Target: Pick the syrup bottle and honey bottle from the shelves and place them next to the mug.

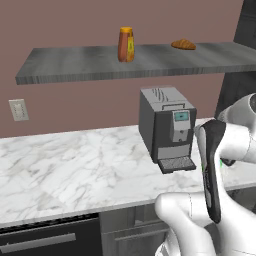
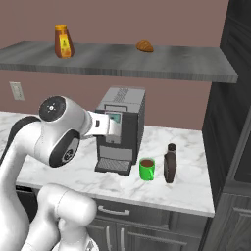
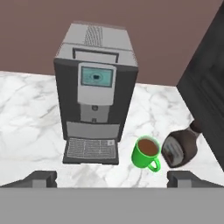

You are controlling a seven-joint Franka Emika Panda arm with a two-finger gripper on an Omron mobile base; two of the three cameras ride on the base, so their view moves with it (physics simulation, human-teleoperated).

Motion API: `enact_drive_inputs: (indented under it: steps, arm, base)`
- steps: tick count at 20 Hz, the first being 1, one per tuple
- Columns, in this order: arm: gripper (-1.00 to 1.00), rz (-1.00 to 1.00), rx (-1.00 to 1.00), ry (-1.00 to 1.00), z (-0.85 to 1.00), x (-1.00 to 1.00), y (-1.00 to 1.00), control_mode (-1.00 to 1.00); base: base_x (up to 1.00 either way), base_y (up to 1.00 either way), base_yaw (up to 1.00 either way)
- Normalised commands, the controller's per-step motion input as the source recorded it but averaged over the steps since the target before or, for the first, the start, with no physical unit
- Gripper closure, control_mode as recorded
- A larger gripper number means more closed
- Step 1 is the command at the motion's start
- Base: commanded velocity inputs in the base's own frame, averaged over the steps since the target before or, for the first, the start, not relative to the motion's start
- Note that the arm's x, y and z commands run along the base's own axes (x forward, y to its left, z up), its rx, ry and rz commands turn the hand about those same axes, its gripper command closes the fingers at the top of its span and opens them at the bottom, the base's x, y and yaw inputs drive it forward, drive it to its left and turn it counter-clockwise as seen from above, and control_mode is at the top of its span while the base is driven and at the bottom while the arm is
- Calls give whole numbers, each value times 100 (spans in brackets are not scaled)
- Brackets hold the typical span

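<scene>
1. A white marble worktop (image 2: pixel 186 188) runs below a dull red-brown wall, with dark cabinet fronts under it and a tall dark cabinet (image 2: pixel 235 98) at its right end.
2. A long grey wood-grain shelf (image 1: pixel 75 62) hangs on the wall above the worktop.
3. The honey bottle (image 1: pixel 126 44) stands upright on the shelf, left of the middle, its yellowish label facing the room.
4. A brown croissant (image 1: pixel 183 44) lies on the same shelf, well apart from the honey bottle, to its right.
5. A grey coffee machine (image 2: pixel 120 130) sits on the worktop under the shelf, its drip tray facing forward.
6. The green mug (image 2: pixel 147 169) stands just to the right of the drip tray, with dark liquid inside and its handle turned toward the front edge of the worktop.
7. The syrup bottle (image 2: pixel 170 163) stands upright on the worktop just beside the mug, on the side nearer the tall cabinet; whether the two touch cannot be told.
8. The end effector (image 3: pixel 111 178) hovers above the front of the worktop, looking down on the machine, mug and syrup bottle; its fingertips (image 3: pixel 41 178) stand wide apart and nothing lies between them.
9. A white wall socket (image 1: pixel 19 109) is set in the wall, left of the machine.
</scene>
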Motion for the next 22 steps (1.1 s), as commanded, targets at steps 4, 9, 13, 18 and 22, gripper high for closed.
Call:
enact_drive_inputs:
  steps: [4, 9, 13, 18, 22]
  arm:
    - [-100, -3, -2, -18, 47, -47, 56, -100]
    - [-100, 0, 0, -22, 50, -37, 55, -100]
    - [-100, 0, 0, -19, 48, -23, 49, -100]
    - [-100, 2, 1, -9, 49, -7, 45, -100]
    - [-100, 12, 6, -1, 41, 0, 35, -100]
  base:
    - [0, 0, 0]
    - [0, 0, 0]
    - [0, 0, 0]
    - [0, 0, 0]
    - [0, 0, 0]
